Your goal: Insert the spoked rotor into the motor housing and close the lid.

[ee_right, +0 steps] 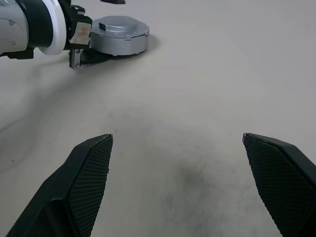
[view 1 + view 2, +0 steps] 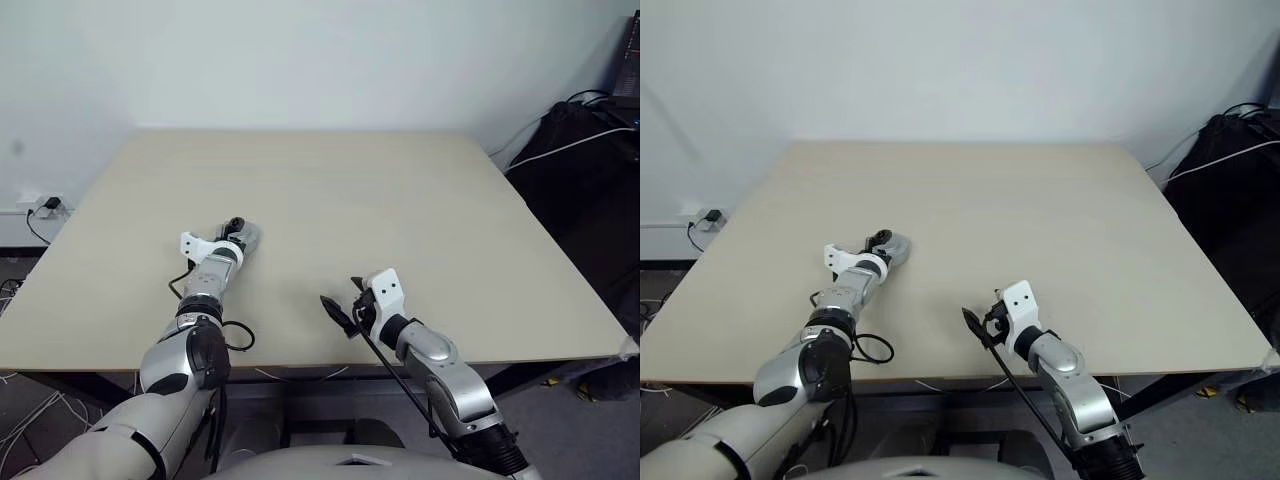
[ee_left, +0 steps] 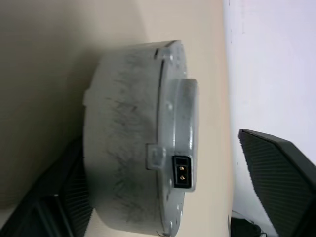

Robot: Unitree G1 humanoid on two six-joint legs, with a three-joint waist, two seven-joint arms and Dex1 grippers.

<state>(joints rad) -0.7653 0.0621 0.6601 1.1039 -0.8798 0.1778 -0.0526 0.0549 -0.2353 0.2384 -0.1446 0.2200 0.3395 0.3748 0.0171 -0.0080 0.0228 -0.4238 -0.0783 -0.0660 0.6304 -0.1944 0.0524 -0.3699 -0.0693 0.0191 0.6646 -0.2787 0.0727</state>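
1. Left gripper (image 2: 238,230): at nine o'clock of the middle of the table (image 2: 400,190). Its fingers were spread wide on either side of a round grey assembly and gripped nothing. In the left wrist view one finger (image 3: 276,173) stood clear of the assembly. Whether the other touched its wall could not be told.
2. The motor housing (image 1: 121,45): it sat flat on the table just ahead of the left gripper. The lid (image 1: 118,24) lay on top of it, its rim flush all round, and a small two-pin socket (image 3: 181,172) faced the wrist camera.
3. Right gripper (image 1: 177,136): at six o'clock of the table's middle, well apart from the housing. Its fingers were wide open and empty over bare tabletop.
4. Progress (judged): the lid appeared seated, so closing looked done. The spoked rotor was presumably enclosed, though this could not be checked from outside. At most, drawing the left arm back and confirming the lid's seat seemed to remain.
5. Surroundings: a wall plug (image 2: 40,205) lay off the table at nine o'clock. Dark equipment with cables (image 2: 590,140) stood off it at two o'clock. Neither was near the housing, and nothing on the table blocked a withdrawal.
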